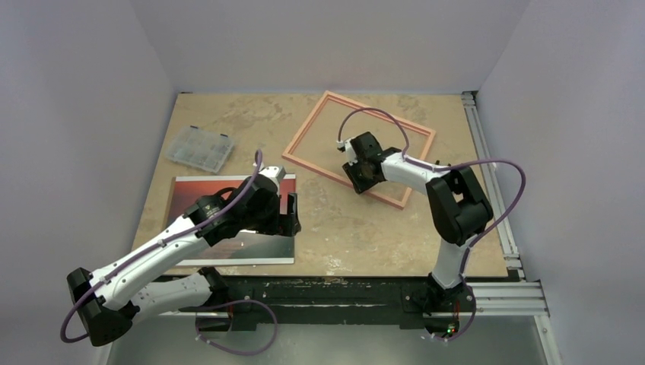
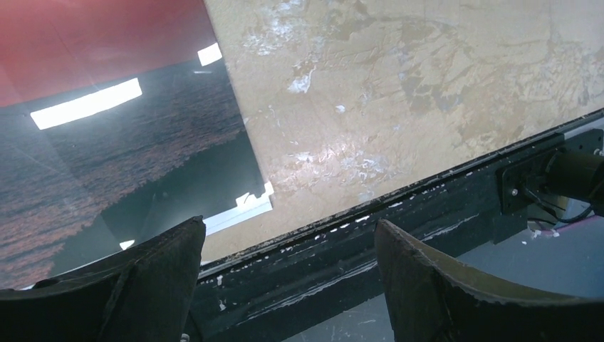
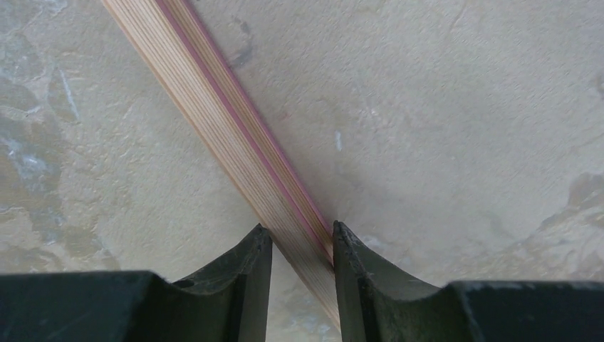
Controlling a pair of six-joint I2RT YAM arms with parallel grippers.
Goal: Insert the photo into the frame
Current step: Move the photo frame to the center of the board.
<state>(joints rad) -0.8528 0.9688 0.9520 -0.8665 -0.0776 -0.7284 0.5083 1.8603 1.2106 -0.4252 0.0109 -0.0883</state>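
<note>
The photo (image 1: 186,199) lies face up at the front left of the table, red sky and dark sea showing, and my left arm covers part of it. In the left wrist view the photo (image 2: 128,157) fills the left side. My left gripper (image 1: 289,214) is open and empty over the photo's right edge, near its front corner (image 2: 288,235). The frame (image 1: 380,114) lies flat at the back centre-right. My right gripper (image 1: 359,176) is down on the frame's near rail (image 3: 214,107). Its fingertips press the rail from both sides (image 3: 297,231).
A clear plastic compartment box (image 1: 199,148) sits at the back left. The black front edge of the table (image 2: 427,206) runs just beyond the photo's near corner. An aluminium rail (image 1: 487,152) borders the table's right side. White walls close in the back and sides.
</note>
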